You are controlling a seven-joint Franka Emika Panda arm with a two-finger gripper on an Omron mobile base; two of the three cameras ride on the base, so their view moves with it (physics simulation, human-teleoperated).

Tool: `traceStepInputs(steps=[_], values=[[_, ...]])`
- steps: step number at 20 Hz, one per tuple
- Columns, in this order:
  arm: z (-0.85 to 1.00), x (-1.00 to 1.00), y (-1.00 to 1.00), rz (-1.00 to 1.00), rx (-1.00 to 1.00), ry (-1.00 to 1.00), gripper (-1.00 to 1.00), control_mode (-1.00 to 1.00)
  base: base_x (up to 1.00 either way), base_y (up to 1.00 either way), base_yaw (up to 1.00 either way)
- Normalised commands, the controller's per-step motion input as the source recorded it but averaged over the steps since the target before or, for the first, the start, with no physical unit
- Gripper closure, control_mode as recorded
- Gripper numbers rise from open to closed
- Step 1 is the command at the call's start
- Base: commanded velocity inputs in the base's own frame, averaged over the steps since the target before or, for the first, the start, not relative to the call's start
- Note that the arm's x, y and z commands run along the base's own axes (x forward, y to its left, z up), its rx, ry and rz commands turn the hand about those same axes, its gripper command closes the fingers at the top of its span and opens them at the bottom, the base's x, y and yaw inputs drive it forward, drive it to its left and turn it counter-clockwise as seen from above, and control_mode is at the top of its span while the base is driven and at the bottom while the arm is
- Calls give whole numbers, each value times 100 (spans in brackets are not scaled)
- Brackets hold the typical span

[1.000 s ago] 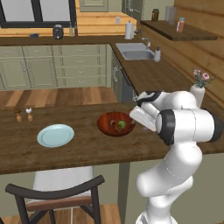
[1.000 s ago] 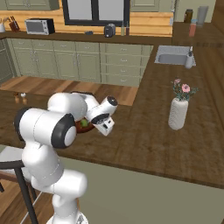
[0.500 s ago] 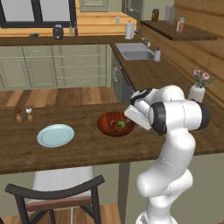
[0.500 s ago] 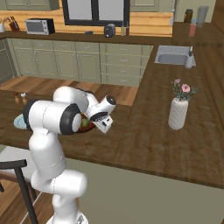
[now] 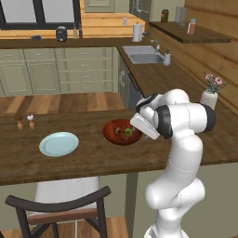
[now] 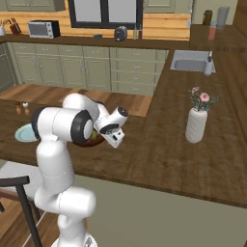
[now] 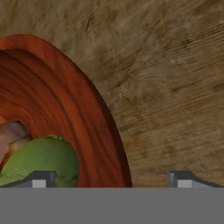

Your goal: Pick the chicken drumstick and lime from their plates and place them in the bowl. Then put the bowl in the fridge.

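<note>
The reddish-brown wooden bowl (image 5: 116, 133) stands on the island counter with the green lime (image 5: 128, 132) inside it. In the hand view the lime (image 7: 41, 159) lies against the bowl's inner wall (image 7: 83, 122), and the brown drumstick (image 7: 11, 135) rests just behind it. My gripper (image 7: 113, 179) is open and low over the bowl's right rim, one fingertip (image 7: 41, 179) above the lime and the other above bare counter. From the left base view my gripper (image 5: 138, 126) sits at the bowl's right edge. One pale blue plate (image 5: 58, 143) lies bare to the left.
Salt and pepper shakers (image 5: 24, 122) stand at the counter's far left. A white vase with flowers (image 6: 196, 123) is on the right part of the counter. A dark chair (image 5: 60, 204) sits under the counter's near edge. A sink (image 5: 146, 57) lies behind.
My arm has folded upward and the hand has come down closer to the bowl's right rim. Bowl, lime and plate have stayed put.
</note>
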Motion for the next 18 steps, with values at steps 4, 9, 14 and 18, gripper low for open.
traceStepInputs(steps=[4,9,14,18], values=[[-13,3,19,-2,0,0,100,-100,0,0,0],[-15,0,17,-4,0,0,100,-100,0,0,0],[-14,-5,11,-7,1,0,100,-100,0,0,0],[17,-10,4,-26,4,-1,100,-100,0,0,0]])
